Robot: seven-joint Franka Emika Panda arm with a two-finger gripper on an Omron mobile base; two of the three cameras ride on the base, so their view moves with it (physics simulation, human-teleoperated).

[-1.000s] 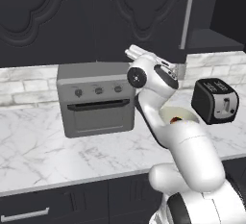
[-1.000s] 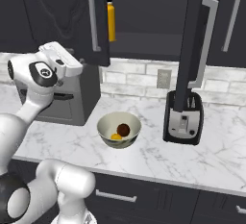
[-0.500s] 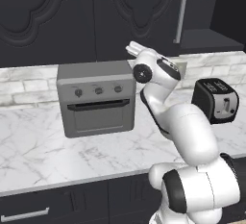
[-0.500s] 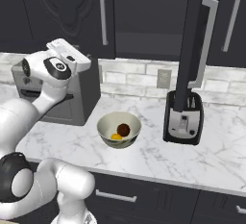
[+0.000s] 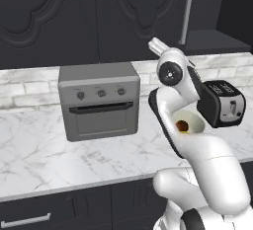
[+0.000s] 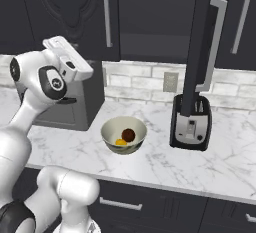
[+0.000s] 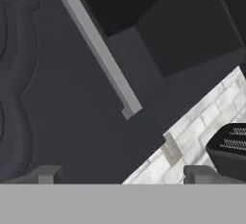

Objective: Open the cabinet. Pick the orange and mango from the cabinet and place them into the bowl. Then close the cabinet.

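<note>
My white arm rises from the base, bends at its dark-jointed elbow above the counter and lifts my two-finger gripper [image 7: 117,174] up toward the black upper wall cabinet [image 6: 70,12], with the hand [image 6: 67,59] tilted just below the cabinet's lower edge. In the hand view my two small dark fingertips [image 7: 45,174] stand far apart at the bottom corners, wide and holding nothing. Between them I see the left door's ornate raised panel and its long straight silver bar handle [image 7: 96,50], running slantwise because my wrist is rolled. That left door lies flat and closed; the right door [image 6: 200,42] stands swung out edge-on, its own silver bar handle [image 6: 216,42] facing the room, and the dark cavity shows between the doors. Down on the veined white marble counter [image 6: 150,162] sits the deep round cream bowl [image 6: 111,139], dark-streaked on its outside, and inside it the small dark brownish-orange ball of the orange [image 6: 128,135] rests touching the paler yellow mango [image 6: 120,142]. To the bowl's right stands a glossy black toaster [image 6: 190,124], to its left a boxy grey toaster oven [image 5: 99,100] with three knobs, against a pale brick backsplash [image 6: 145,82].
</note>
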